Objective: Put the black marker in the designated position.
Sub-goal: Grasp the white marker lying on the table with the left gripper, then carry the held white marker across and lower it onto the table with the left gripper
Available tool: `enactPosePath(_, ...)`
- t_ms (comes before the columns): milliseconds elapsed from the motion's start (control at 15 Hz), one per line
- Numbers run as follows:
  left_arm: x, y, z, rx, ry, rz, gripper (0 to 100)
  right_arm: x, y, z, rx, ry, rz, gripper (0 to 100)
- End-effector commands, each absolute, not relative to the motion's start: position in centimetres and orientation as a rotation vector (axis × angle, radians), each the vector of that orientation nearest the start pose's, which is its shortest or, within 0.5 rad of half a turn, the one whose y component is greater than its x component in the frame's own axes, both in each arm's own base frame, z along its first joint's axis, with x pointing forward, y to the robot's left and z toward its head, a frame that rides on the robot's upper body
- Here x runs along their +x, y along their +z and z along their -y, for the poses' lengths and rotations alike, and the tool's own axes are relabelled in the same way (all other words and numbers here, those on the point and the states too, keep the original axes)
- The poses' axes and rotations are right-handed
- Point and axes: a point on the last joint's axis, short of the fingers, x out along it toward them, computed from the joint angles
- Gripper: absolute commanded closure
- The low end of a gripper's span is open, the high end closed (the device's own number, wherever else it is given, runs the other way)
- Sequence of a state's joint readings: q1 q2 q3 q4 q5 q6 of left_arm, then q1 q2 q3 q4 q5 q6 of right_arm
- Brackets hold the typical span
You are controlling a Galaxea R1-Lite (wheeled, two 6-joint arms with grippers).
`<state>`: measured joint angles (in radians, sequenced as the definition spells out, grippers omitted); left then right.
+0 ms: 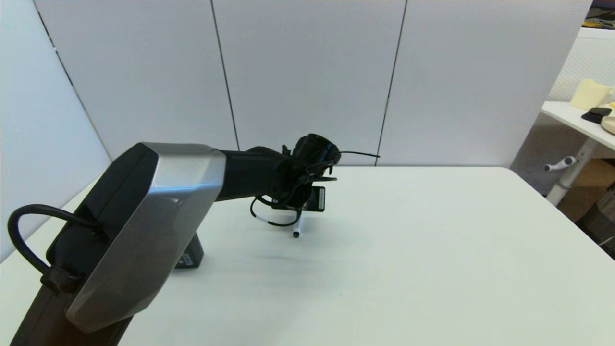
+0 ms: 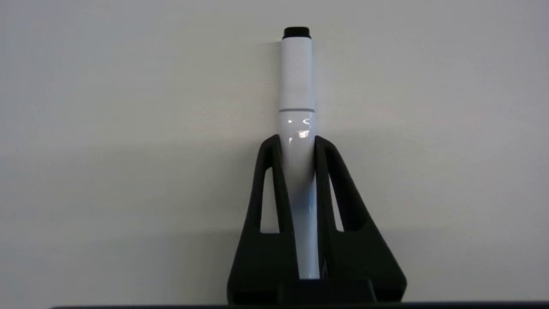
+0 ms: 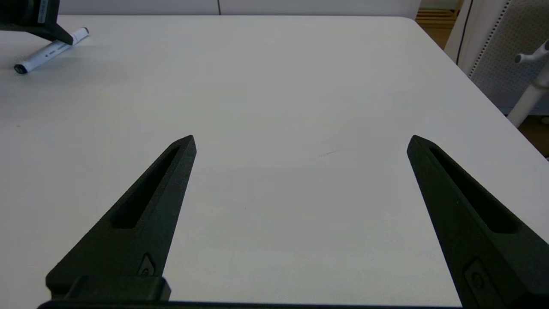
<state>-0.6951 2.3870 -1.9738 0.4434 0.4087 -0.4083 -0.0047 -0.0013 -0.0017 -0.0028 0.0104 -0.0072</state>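
The black marker, a slim white pen with a small black end, lies on the white table left of centre. My left gripper is shut on its barrel. In the left wrist view both fingers hug the black marker, whose black end points away from the gripper. The right wrist view shows the black marker lying low on the tabletop under the left gripper. My right gripper hovers open over bare table, holding nothing. The designated position carries no mark.
A dark grey boxy object stands on the table, mostly hidden behind my left arm. White wall panels close the far edge. A side table with small items stands beyond the right edge.
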Motion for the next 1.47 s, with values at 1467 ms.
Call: enactPosePath(1467, 24.5, 32.9, 7.5, 0.074, 0.104, -0.488, 100, -2.3, 7.6, 0.0, -0.008, 0.006, 0.005, 0)
